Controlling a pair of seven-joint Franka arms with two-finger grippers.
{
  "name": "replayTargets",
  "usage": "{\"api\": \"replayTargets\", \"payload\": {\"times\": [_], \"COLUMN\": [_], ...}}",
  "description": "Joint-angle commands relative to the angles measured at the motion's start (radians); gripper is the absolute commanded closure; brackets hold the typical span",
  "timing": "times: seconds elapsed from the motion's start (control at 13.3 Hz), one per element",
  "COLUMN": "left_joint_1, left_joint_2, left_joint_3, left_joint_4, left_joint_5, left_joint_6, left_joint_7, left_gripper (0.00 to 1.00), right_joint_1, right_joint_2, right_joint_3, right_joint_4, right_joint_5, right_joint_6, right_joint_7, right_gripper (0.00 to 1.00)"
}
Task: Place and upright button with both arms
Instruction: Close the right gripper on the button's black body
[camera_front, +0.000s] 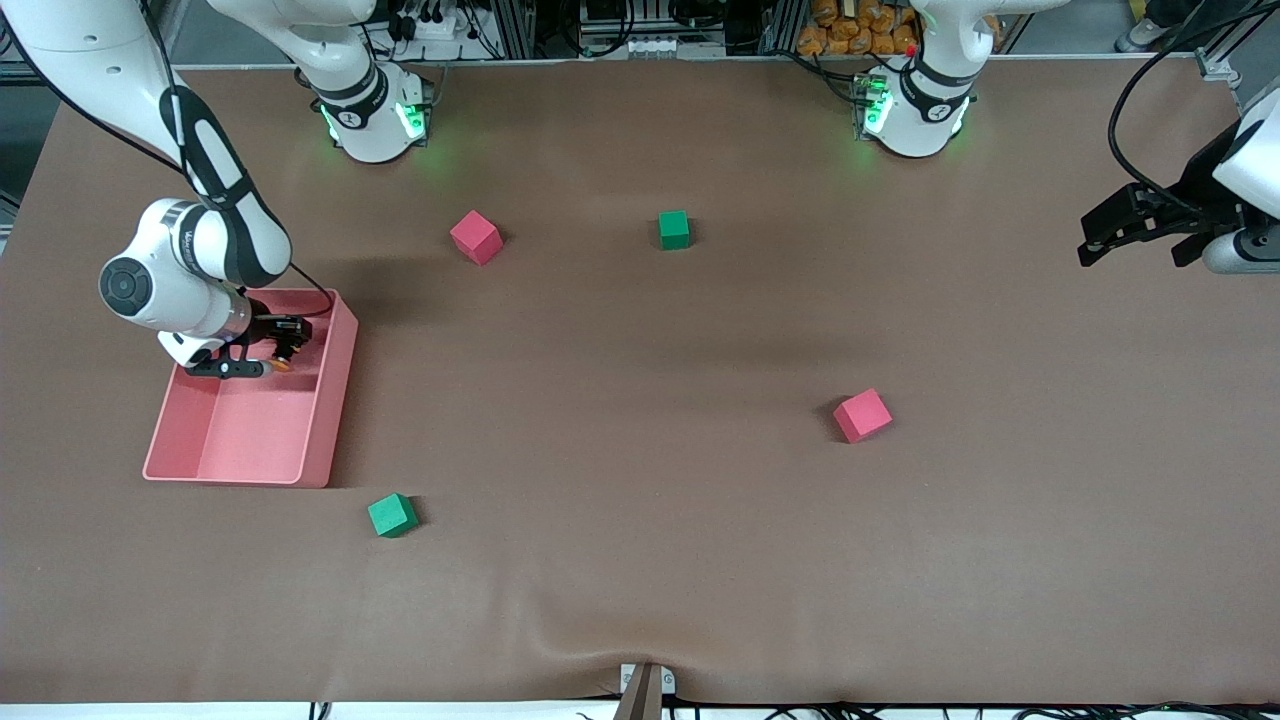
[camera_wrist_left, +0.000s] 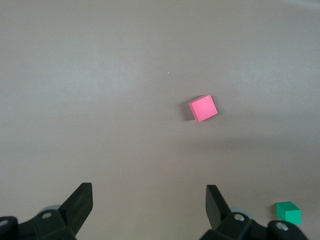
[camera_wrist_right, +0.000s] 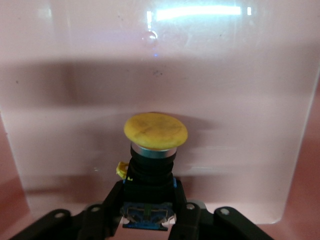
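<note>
Here the right pincer (camera_front: 283, 352) reaches down into a pink tray (camera_front: 330, 410) that sits on the brown tabletop (camera_front: 640, 500) at the right arm's end. Its fingers (camera_wrist_right: 112, 207) are drawn in tight on the button (camera_wrist_right: 154, 150), clamping the black body low down near its bluish end. The round orange cap points away from the wrist toward the tray's pale pink wall. In the front view only a spot of orange shows between the black fingers, inside the tray's part farther from the front camera.

The left pincer (camera_front: 1135, 235) hangs in the air over the tabletop at the left arm's end, waiting, with its fingers (camera_wrist_left: 80, 202) spread wide and nothing between them. Its wrist view looks down on a pink cube (camera_wrist_left: 203, 108) and, at the frame's edge, a green cube (camera_wrist_left: 288, 212).

On the tabletop four foam cubes lie well apart. One pink cube (camera_front: 476, 237) and one green cube (camera_front: 674, 229) lie toward the robots' bases. The other pink cube (camera_front: 862, 415) lies nearer the front camera, toward the left arm's end. Another green cube (camera_front: 392, 515) sits nearest that camera, close to the tray's corner.
</note>
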Motion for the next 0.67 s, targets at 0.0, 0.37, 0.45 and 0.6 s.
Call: {"api": "replayTargets", "payload": {"times": [0.0, 0.37, 0.45, 0.6], "left_joint_1": [0.003, 0.003, 0.003, 0.005], "left_joint_2": [0.015, 0.015, 0.015, 0.015], "left_joint_3": [-0.008, -0.008, -0.008, -0.008], "left_joint_4": [0.016, 0.016, 0.016, 0.016], "left_joint_5": [0.013, 0.013, 0.013, 0.013], "left_joint_6": [-0.014, -0.014, -0.014, -0.014], "left_joint_7": [-0.002, 0.000, 0.000, 0.000], "left_gripper": [0.00, 0.00, 0.00, 0.00], "right_joint_1": [-0.006, -0.014, -0.014, -0.019], "right_joint_2": [0.038, 0.024, 0.012, -0.020], "right_joint_3": [0.010, 0.010, 0.010, 0.010], "right_joint_4": [0.011, 0.060, 0.080, 0.129], "right_joint_5": [0.016, 0.016, 0.016, 0.016], "right_joint_6": [0.028, 0.016, 0.013, -0.042], "right_joint_7": [-0.027, -0.078, -0.086, -0.122], "right_gripper": [1.00, 1.00, 1.00, 1.00]}}
